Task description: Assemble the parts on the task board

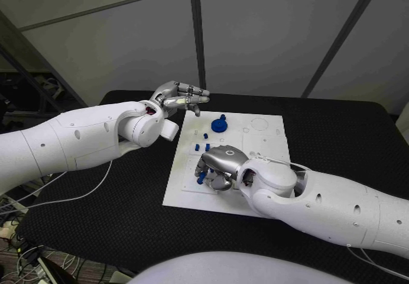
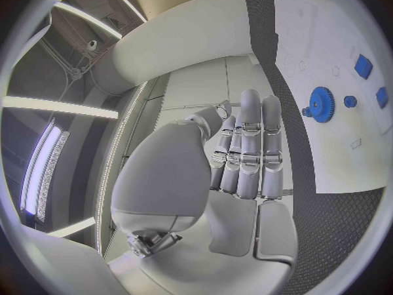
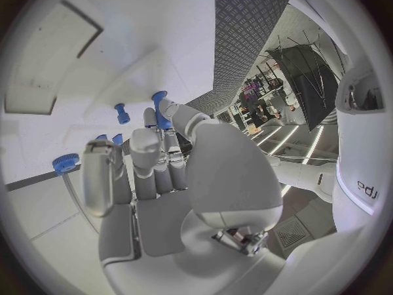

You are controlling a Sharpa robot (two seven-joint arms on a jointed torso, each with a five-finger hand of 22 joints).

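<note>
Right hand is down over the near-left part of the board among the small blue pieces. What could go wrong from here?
1. The right hand seems to pinch a blue part between fingertips; a shallow hold could let it slip or tilt.
2. Other small blue pegs stand close beside those fingers and could be knocked over.
3. The left hand hovers off the task board, so the board may slide under pressure.

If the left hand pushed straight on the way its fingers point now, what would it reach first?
Probably the blue gear at the far end of the task board. The left hand is held off the board's far left corner, fingers aimed toward it. Height is unclear, so it might pass above the gear.
</note>
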